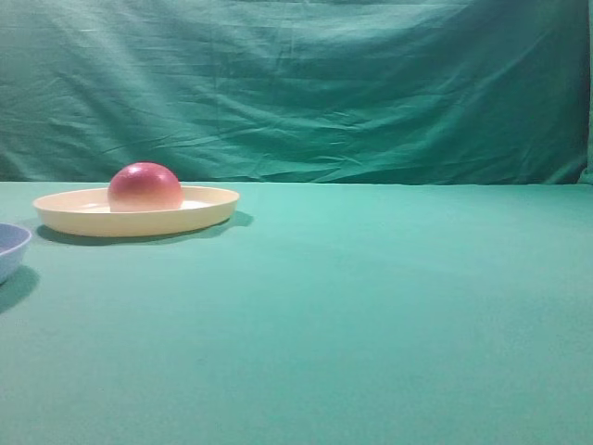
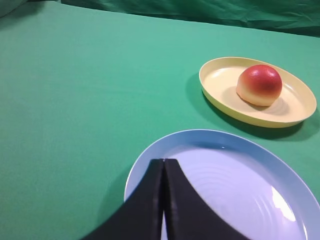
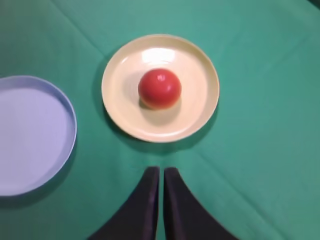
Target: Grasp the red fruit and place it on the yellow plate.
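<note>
The red fruit rests in the middle of the yellow plate at the left of the green table. From above, the right wrist view shows the red fruit on the yellow plate, well ahead of my right gripper, which is shut and empty over bare cloth. My left gripper is shut with nothing in it, hovering over a light blue dish; the red fruit and yellow plate lie beyond it to the right. Neither arm shows in the exterior view.
A light blue dish sits at the left table edge, just nearer than the yellow plate; the light blue dish fills the lower left wrist view and the dish lies left of the plate. Green cloth hangs behind.
</note>
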Robot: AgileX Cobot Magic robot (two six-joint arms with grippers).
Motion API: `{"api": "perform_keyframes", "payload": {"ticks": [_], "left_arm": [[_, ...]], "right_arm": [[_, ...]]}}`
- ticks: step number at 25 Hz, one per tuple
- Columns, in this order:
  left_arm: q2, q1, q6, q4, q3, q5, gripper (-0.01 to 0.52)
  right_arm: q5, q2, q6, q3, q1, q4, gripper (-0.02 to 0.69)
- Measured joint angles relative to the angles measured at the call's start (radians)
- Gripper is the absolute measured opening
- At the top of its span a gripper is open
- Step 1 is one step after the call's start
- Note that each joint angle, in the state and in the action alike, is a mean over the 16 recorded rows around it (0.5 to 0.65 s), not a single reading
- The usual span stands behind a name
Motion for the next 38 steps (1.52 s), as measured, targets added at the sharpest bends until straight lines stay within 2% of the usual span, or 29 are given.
{"api": "perform_keyframes", "payload": {"ticks": [9, 19, 28, 38], "left_arm": [[0.000, 0.000, 0.000, 0.000, 0.000, 0.000, 0.000], [0.000, 0.000, 0.000, 0.000, 0.000, 0.000, 0.000], [0.000, 0.000, 0.000, 0.000, 0.000, 0.000, 0.000], [0.000, 0.000, 0.000, 0.000, 0.000, 0.000, 0.000]], "right_arm": [[0.155, -0.118, 0.110, 0.000, 0.000, -0.086, 0.000], [0.156, -0.385, 0.144, 0.090, -0.002, -0.169, 0.000], [0.047, -0.746, 0.153, 0.417, -0.090, -0.162, 0.000], [-0.173, -1.190, 0.168, 0.882, -0.347, -0.145, 0.000]]}}
